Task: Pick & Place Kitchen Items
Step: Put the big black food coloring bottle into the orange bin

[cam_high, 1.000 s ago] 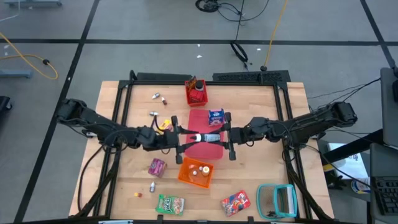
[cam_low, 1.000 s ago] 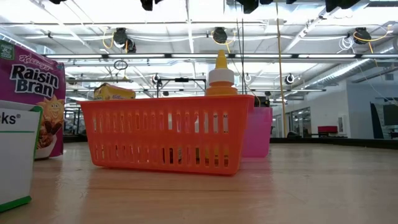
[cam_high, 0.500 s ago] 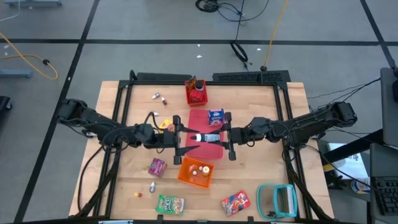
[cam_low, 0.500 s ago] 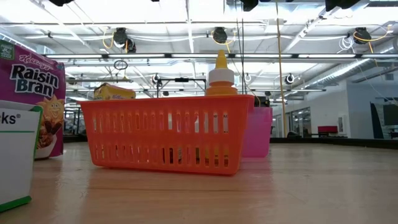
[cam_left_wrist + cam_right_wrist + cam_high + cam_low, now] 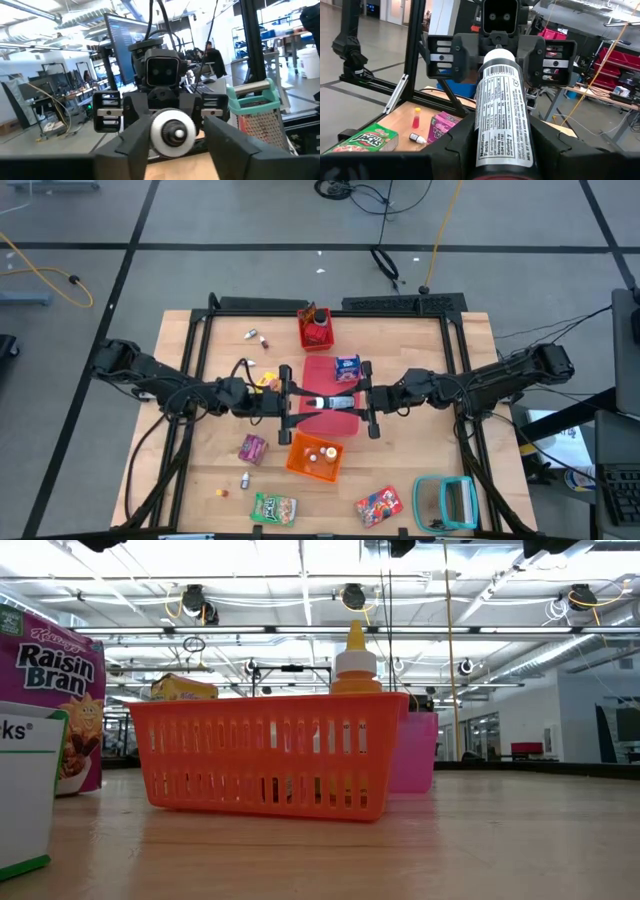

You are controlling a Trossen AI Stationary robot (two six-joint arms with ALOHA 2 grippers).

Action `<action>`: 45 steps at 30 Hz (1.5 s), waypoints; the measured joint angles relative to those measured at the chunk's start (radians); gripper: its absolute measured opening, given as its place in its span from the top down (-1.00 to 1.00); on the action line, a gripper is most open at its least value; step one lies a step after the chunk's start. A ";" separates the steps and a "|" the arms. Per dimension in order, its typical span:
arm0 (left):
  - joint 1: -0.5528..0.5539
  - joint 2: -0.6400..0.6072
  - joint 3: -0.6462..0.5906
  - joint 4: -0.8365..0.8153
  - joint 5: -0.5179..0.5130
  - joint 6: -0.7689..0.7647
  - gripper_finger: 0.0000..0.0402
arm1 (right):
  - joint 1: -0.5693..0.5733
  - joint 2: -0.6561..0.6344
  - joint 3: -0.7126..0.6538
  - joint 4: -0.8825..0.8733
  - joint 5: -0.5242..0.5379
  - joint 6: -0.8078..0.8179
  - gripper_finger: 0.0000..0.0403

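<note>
Over the middle of the wooden tabletop (image 5: 470,360), the two grippers face each other with a white cylindrical bottle with a printed nutrition label (image 5: 503,107) lying level between them, above the flat red mat (image 5: 325,418). The right gripper (image 5: 501,150) has its dark fingers closed on the bottle's base end; its label runs away from that wrist camera toward the other arm. In the left wrist view the left gripper (image 5: 172,137) shows its fingers set narrowly on either side of the bottle's round white cap (image 5: 173,132); whether those fingers press the cap or stand just off it cannot be told. From above, the bottle reads as a short pale bar bridging the two grippers.

The orange slotted plastic basket (image 5: 313,459) sits just on the near side of the mat and holds a yellow-capped squeeze bottle (image 5: 355,662). A small red bin (image 5: 316,332) stands near the far edge. A blue carton (image 5: 347,366) rests at the mat's far right corner, and a yellow carton (image 5: 265,381) lies just beside the left gripper. A pink-purple carton (image 5: 252,448) lies to the left of the basket. Along the near edge lie a green snack packet (image 5: 273,507) and a red snack packet (image 5: 379,504), with the teal-framed rectangular object (image 5: 445,502) at the near right corner.
</note>
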 joint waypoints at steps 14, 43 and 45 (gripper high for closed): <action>-0.001 0.000 0.000 -0.007 0.017 0.002 0.51 | 0.001 -0.001 0.000 -0.006 -0.005 0.002 0.36; -0.071 -0.184 0.002 -0.410 -0.169 -0.165 0.51 | -0.001 -0.008 0.000 -0.343 0.006 0.022 0.06; -0.092 -0.229 0.003 -0.481 -0.163 -0.233 0.51 | -0.004 -0.008 0.000 -0.357 0.017 0.030 0.06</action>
